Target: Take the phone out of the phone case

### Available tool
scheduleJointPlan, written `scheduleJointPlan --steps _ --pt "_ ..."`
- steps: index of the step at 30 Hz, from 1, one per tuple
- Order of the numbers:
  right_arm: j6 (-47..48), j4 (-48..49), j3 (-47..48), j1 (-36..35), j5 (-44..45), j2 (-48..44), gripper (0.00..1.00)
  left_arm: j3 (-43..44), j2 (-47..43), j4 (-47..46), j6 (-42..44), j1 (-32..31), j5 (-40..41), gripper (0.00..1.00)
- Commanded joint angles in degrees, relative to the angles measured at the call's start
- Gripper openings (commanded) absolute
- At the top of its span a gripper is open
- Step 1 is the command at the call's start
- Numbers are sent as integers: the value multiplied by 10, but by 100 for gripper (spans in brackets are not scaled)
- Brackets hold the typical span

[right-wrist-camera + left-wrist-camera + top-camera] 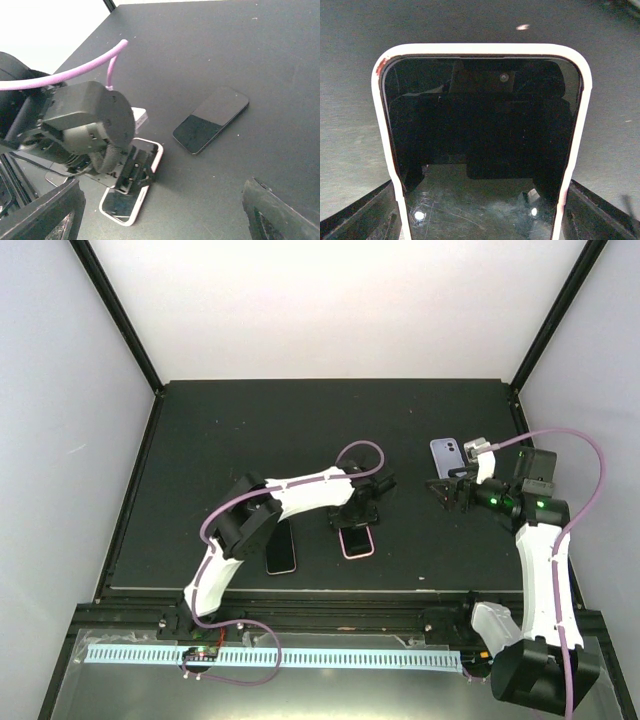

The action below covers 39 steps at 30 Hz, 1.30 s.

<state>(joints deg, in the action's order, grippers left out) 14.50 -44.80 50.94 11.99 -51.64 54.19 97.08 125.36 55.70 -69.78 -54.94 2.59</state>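
Top view is bright and even for me, soft light; back wall (pixel 340 300) blown out white, black table (pixel 250 430) matte, only faint shadows on it. Left wrist view dim: phone screen (pixel 480 140) full of dark reflections, two small glare spots low. Right wrist sharp mid-frame, near corners blurred.

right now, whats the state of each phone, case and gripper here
pink-white phone case: flat on the table, black-screened phone still inside, screen up
bare black phone: uncased, lying flat
lavender phone or case: lying flat, back up
left gripper: straddling the case, grip unclear
right gripper: open, empty
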Motion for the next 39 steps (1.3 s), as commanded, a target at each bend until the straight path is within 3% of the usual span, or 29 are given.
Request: scheduleJointPlan --steps 1,9,14,25,35,37,39 --pt "0 14 4 0 -11 -17 86 -36 -102 9 9 -8 70 42" --pt "-27 18 16 -14 -62 -2 78 -55 -241 -31 22 -11 154 38" --pt "-20 -31 64 -110 -30 36 74 -56 -293 -79 17 -13 171 39" --pt "-123 25 64 -280 45 99 63 -91 -361 -152 -4 -45 242 38" --pt "-152 53 81 -320 86 149 57 -128 -388 -191 -9 -56 249 38" --pt "-148 51 85 -322 66 164 51 -129 -385 -203 -4 -56 245 38" --pt "-146 52 88 -324 46 174 40 -128 -381 -205 -3 -56 243 39"
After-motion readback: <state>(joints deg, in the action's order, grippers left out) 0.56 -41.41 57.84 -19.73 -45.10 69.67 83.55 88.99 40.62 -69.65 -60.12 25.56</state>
